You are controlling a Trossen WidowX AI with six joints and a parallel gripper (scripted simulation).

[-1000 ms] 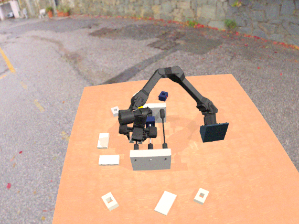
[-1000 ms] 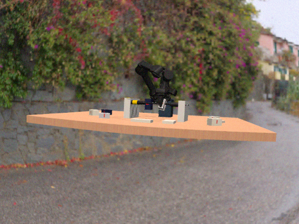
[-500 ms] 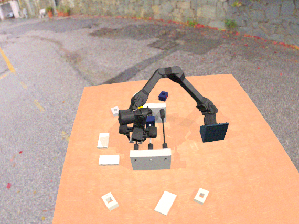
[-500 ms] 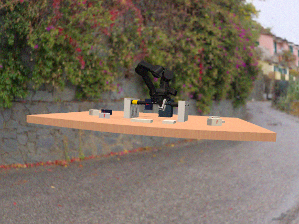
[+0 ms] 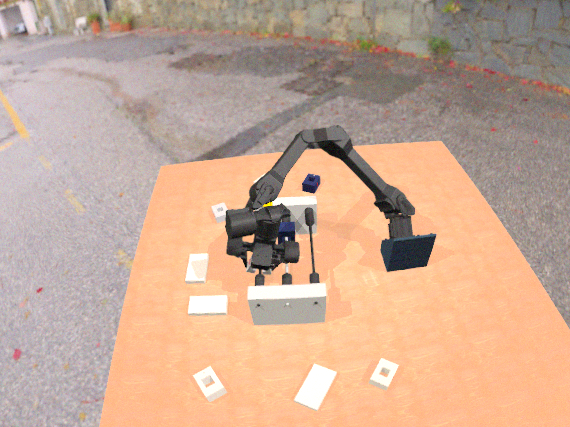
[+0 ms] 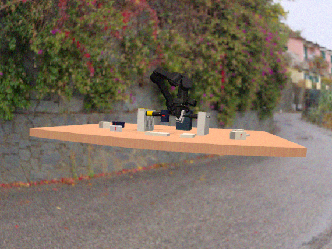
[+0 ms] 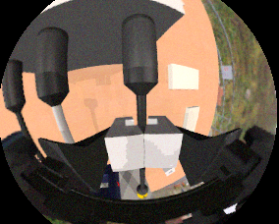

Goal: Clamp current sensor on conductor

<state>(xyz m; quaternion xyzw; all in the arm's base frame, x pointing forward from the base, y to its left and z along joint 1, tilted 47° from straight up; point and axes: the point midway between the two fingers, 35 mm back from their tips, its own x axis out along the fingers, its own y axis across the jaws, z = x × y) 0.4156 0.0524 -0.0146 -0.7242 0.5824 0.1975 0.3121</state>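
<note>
The pale sensor (image 7: 123,152) (image 6: 182,118) is round the thin part of an outer conductor (image 7: 141,105) (image 5: 259,280) (image 6: 157,114), between the two end supports. In the wrist view its two halves meet along a straight seam, with no gap visible. My gripper (image 7: 140,127) (image 5: 260,270) (image 6: 180,118) is shut on it, one finger on each side. A yellow band (image 7: 142,196) (image 6: 149,113) (image 5: 268,204) marks the far end of this conductor. The marker's lettering and the sensor's arrow cannot be made out, and whether the latch has caught cannot be told.
Pale supports (image 5: 287,307) (image 6: 202,123) hold three parallel conductors. A dark blue block (image 5: 284,232) (image 6: 165,115) (image 7: 111,182) sits on the middle one. Another dark blue block (image 5: 311,184) (image 6: 118,124) stands behind. Blocks with holes (image 5: 216,392) (image 5: 384,381) and flat white plates (image 5: 208,305) (image 5: 315,386) lie around.
</note>
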